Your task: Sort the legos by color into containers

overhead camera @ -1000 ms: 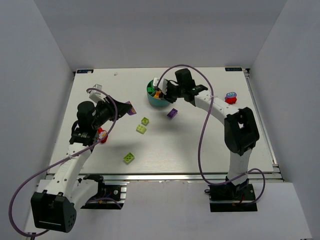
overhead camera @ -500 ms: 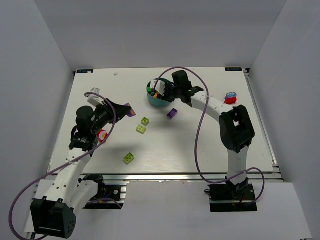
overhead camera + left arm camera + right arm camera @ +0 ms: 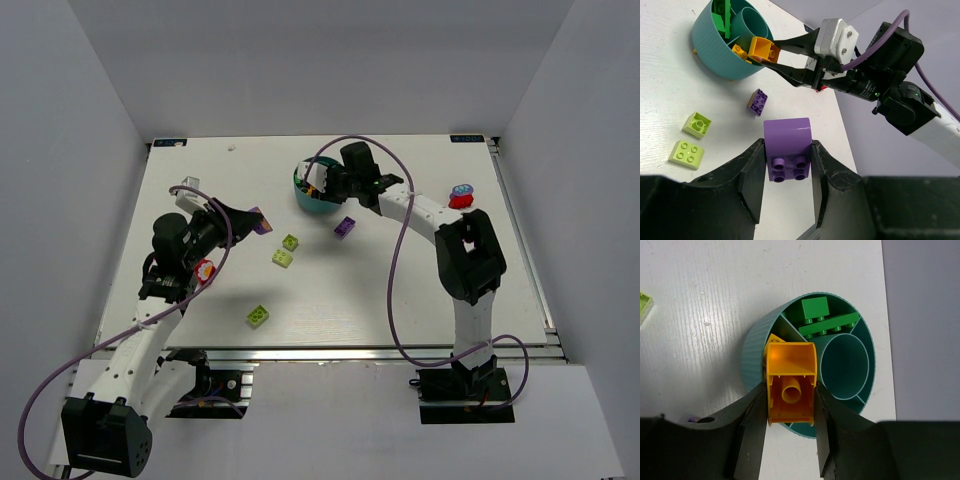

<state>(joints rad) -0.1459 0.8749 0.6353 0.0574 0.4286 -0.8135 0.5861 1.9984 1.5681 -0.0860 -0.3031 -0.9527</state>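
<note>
**Orange brick poised over the bowl, purple brick waiting**

The table (image 3: 400, 290) carries one round teal bowl (image 3: 752, 347) near its far middle, split into wedge compartments around a central cup.

The right pincer (image 3: 790, 390) hangs directly above the bowl, its jaws closed narrowly on an orange brick (image 3: 790, 375) held hollow side toward the wrist camera. The brick sits over the wedge beside the one holding two dark green bricks (image 3: 815, 307). A smaller orange piece (image 3: 774, 340) shows at the rim of that same wedge.

The left pincer (image 3: 788, 150) is well apart from the bowl, on the table's left side, and grips a purple brick (image 3: 788, 125) between its fingers, studs toward the camera.

Loose on the table are another purple brick (image 3: 345, 226) just beside the bowl and three lime green bricks (image 3: 290, 242) toward the middle and near edge.

The step in hand looks like dropping the orange brick. The next move calls for parting the right jaws while the brick is inside the wedge's walls, clear of the central cup and the green wedge. I judge the left arm should hold off until the right arm clears. It then needs a free wedge for purple. Several bricks remain unsorted, so the task seems roughly midway.
</note>
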